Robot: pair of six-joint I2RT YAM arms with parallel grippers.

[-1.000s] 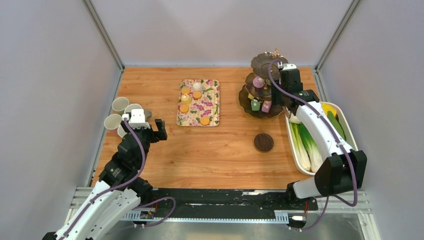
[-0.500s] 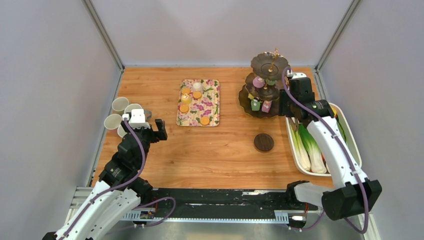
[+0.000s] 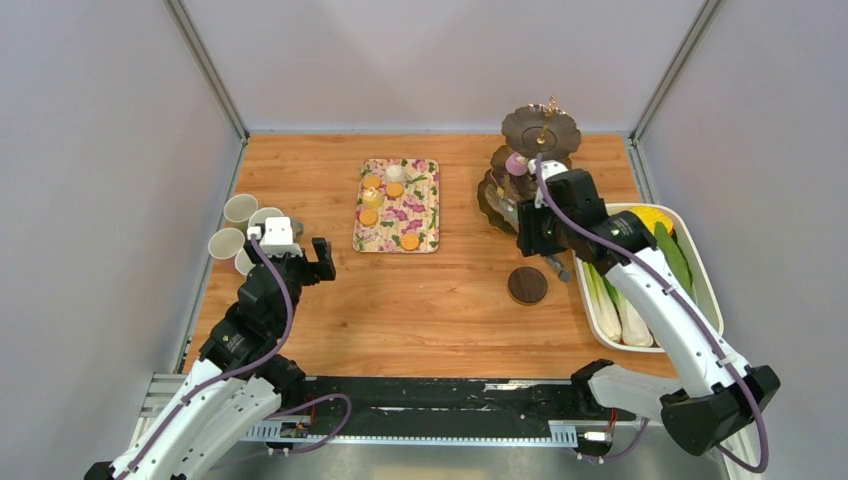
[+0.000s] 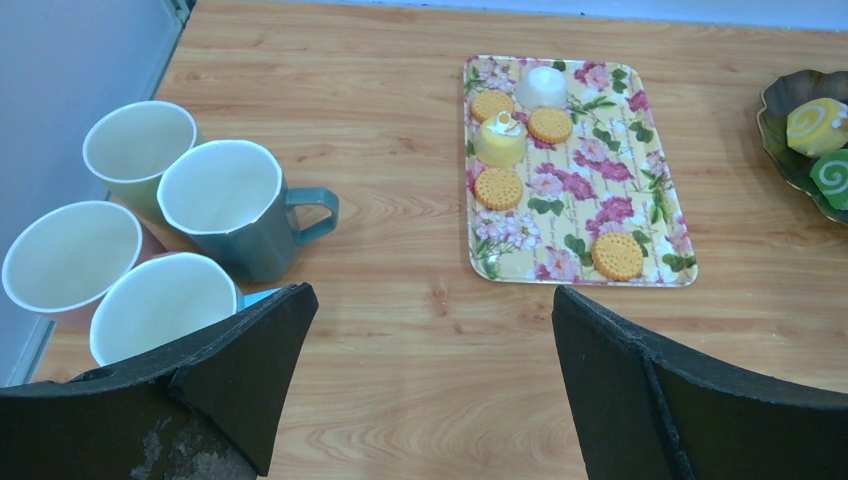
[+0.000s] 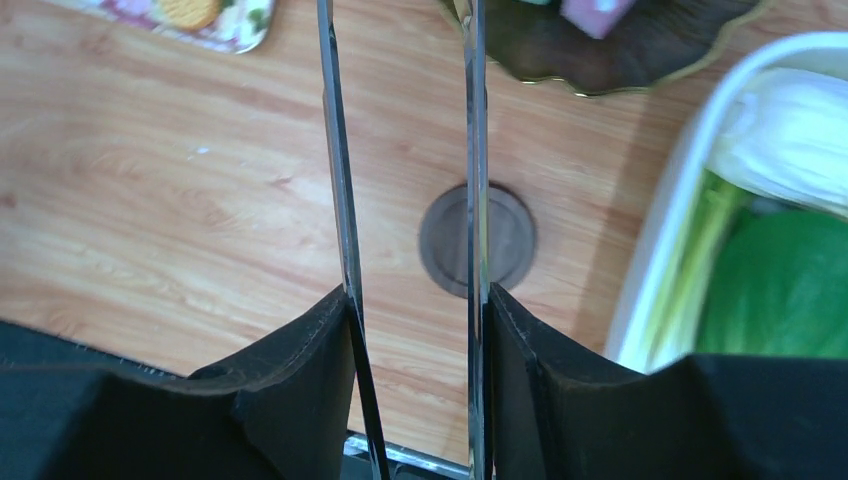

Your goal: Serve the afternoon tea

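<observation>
Left gripper [image 4: 430, 295] is wide open and empty, hovering just near of the four mugs [image 4: 225, 200] clustered at the left edge of the table [image 3: 450, 330]. Right gripper [image 3: 535, 240] has a narrow gap and holds metal tongs; it hangs over the table between the three-tier stand [image 3: 540, 130] and the dark coaster [image 3: 527, 285]. The coaster lies flat, just left of the white tub [image 5: 655, 220]. Floral tray [image 4: 580, 170] sits far centre with four orange round biscuits [image 4: 498, 187], a yellow cake [image 4: 500, 140] and a white cake [image 4: 541, 87]. Purple cake [image 3: 516, 163] is on the stand's middle tier.
</observation>
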